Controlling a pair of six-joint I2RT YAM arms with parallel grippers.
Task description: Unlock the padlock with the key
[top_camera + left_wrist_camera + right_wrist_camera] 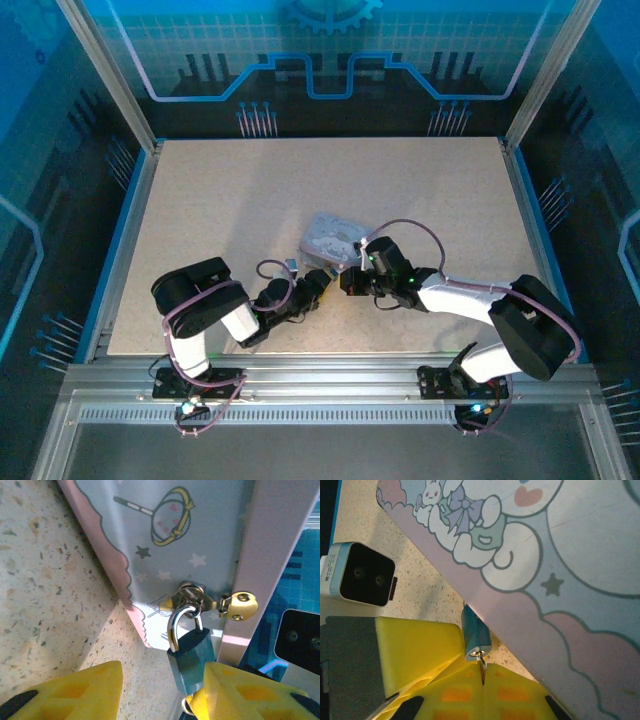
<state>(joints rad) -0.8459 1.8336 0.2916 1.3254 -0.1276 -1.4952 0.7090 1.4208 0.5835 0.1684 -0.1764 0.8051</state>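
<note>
Left wrist: boxy bluish metal padlock (192, 655)

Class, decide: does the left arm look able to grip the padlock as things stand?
Probably yes: the padlock hangs from the tin clasp, between the left fingers, nothing else in the gap.

A speckled beige tabletop (250, 200) lies under cool blue light. Translucent panels (420, 45) with circuit-style lines wall it in, framed by aluminium posts (108, 75).

padlock (192, 652): 1 | key (481, 661): 1 | pastel tin (330, 238): 1 | brass hasp (240, 605): 1 | counter (250, 200): 1 | arms: 2 (left arm (200, 300), right arm (470, 300))
</note>
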